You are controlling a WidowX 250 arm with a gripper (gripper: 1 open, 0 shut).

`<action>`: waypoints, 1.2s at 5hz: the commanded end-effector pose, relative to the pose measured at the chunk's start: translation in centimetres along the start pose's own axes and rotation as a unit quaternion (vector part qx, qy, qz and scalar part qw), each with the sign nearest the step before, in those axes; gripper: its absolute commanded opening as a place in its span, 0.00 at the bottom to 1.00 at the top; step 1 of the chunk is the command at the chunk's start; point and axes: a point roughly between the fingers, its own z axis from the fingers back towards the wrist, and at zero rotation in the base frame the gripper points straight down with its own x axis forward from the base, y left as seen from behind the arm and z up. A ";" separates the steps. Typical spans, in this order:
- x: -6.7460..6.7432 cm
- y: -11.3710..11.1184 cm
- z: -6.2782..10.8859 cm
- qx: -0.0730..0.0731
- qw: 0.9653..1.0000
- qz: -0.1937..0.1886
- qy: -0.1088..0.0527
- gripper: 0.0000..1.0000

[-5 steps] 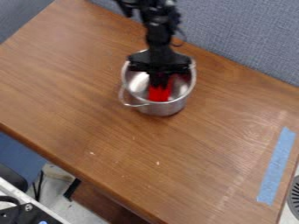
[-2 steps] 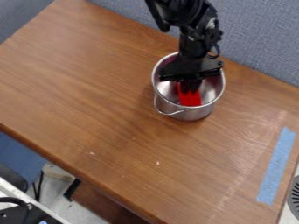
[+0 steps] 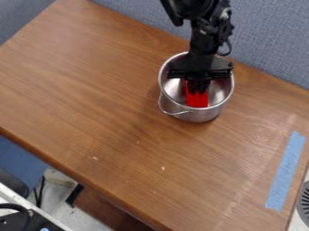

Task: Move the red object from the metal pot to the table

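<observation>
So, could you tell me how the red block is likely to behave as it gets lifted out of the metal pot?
The red block looks solid and plain, so probably rigid and light. Its smooth surface might slip in the gripper. The small steel pot could shift or tip if the block catches its rim.

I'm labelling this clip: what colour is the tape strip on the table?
Blue: the tape strip lies near the table's right edge, in the only camera view.
</observation>
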 end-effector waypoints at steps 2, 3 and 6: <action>2.2 5.2 0.7 -0.021 0.999 0.029 -0.029 0.00; 2.1 6.7 2.5 -0.022 0.997 0.067 -0.038 0.00; 3.6 11.0 4.4 -0.013 0.966 0.252 -0.052 0.00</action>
